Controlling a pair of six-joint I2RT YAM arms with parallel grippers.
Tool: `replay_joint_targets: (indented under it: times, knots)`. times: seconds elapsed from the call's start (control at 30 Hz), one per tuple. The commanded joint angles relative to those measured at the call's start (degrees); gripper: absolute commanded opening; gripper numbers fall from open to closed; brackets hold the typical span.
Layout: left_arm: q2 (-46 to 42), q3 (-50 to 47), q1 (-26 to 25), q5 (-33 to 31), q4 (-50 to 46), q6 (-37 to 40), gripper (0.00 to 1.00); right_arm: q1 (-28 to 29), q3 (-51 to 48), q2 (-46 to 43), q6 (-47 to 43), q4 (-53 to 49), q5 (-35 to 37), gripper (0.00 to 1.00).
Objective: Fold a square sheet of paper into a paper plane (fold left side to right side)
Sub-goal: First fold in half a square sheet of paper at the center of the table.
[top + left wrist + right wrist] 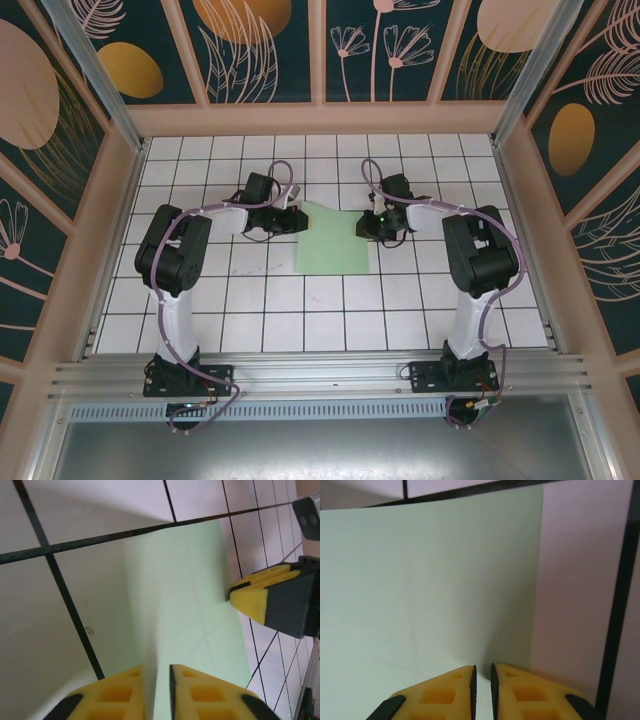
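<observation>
Flanking the square sheet of paper's (333,245) far end, your left tool (292,221) and right tool (364,228) both sit pressed nearly together.

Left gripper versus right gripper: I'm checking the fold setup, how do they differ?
The left gripper is at the far left corner of the square sheet of paper; the right gripper is at its right edge. The left gripper's finger gap looks about as wide as the right gripper's. Both sit low, nearly shut.
</observation>
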Motion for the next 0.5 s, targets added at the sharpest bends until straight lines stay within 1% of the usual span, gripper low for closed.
replay_joint_targets:
  times: [0.0, 0.1, 0.23, 0.33, 0.47]
  knots:
    - [-2.9, -0.2, 0.3, 3.6, 3.2, -5.7, 0.29, 0.7, 1.0, 1.2, -0.3, -2.8, 1.8, 0.19]
    - [-4.6, -2.7, 0.3, 7.0, 10.6, -13.0, 0.38, 0.7, 0.2, 1.5, -0.4, -2.6, 2.0, 0.19]
    - [-5.5, -5.1, -0.1, 9.7, 18.3, -20.4, 0.48, 0.6, 0.0, 1.9, -0.4, -2.5, 2.1, 0.19]
    - [-5.0, -5.1, -1.3, 11.1, 20.9, -23.3, 0.53, 0.7, 0.1, 2.1, -0.4, -2.3, 1.9, 0.2]
    - [-2.4, -4.0, -3.4, 12.3, 25.1, -27.1, 0.54, 0.7, 0.0, 2.1, -0.1, -1.4, 0.9, 0.2]
